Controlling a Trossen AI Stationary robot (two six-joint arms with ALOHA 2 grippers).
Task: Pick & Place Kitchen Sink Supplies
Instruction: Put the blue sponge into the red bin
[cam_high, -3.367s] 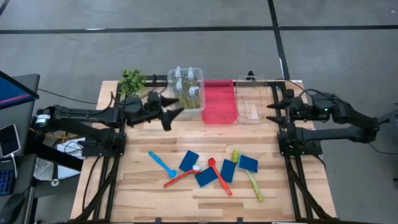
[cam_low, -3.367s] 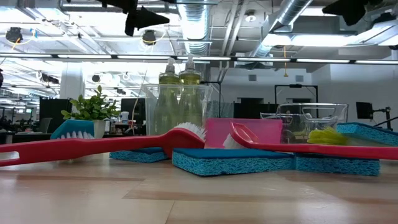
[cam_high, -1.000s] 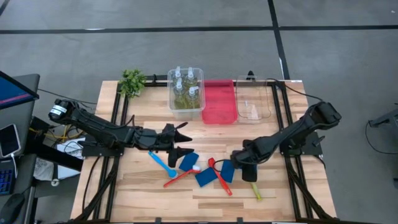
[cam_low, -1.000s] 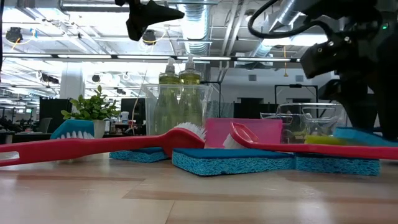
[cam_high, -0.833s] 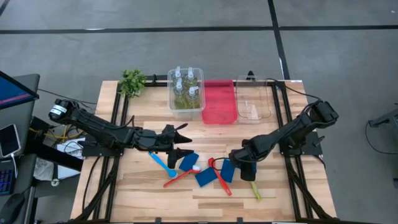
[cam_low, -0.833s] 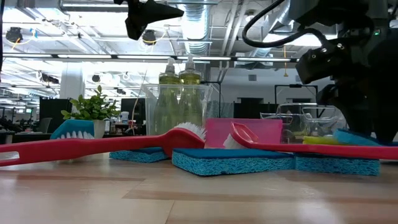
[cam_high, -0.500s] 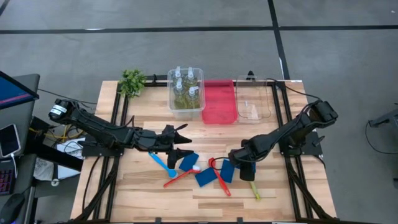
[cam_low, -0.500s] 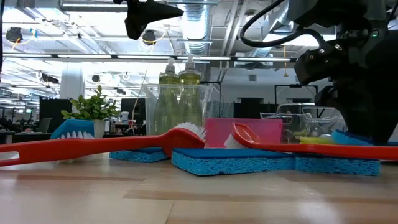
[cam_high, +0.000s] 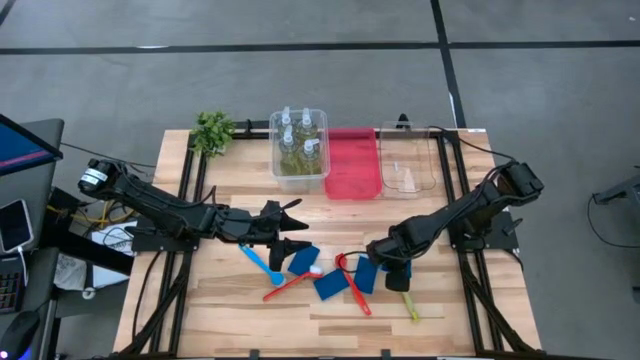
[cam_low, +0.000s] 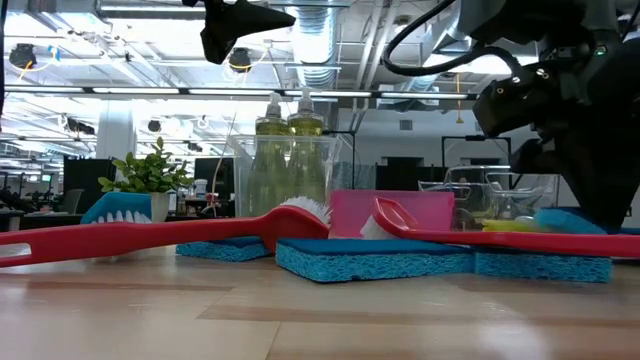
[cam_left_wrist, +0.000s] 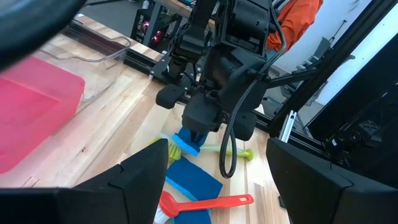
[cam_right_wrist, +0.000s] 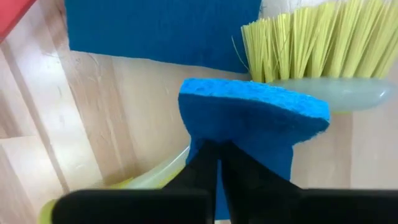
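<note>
Right hand (cam_right_wrist: 217, 165): fingers clenched on the near edge of a flat blue rectangular sponge (cam_right_wrist: 255, 118), which bows up between them. In the high view this hand (cam_high: 392, 262) sits lower right of centre over the desk, hiding that sponge.

Yellow-green long-handled brush (cam_right_wrist: 311, 56): bristles touching the gripped sponge's far side; in the high view its handle (cam_high: 409, 303) runs toward the lower right.

Left hand (cam_high: 297, 226): fingers spread wide, holding nothing, just left of centre above the blue long-handled brush (cam_high: 262, 264). In the left wrist view its two dark fingers (cam_left_wrist: 140, 180) frame the right arm.

Light wooden slatted desk (cam_high: 220, 310): the near strip along the bottom of the high view is bare, as are the left and right margins.

Centre cluster, lower middle of the high view: two red long-handled brushes (cam_high: 290, 286) (cam_high: 355, 288) lying apart among three more flat blue sponges (cam_high: 304, 258) (cam_high: 330, 284) (cam_high: 366, 275).

Far edge, upper middle of the high view, left to right: small green leafy plant (cam_high: 212, 131); clear plastic bin (cam_high: 298, 178) holding four small clear bottles of yellow-green liquid with white tops (cam_high: 300, 140); red plastic bin (cam_high: 352, 162); a second clear plastic bin (cam_high: 407, 160). The three bins stand side by side, touching or nearly so.

No readable writing or labels.
</note>
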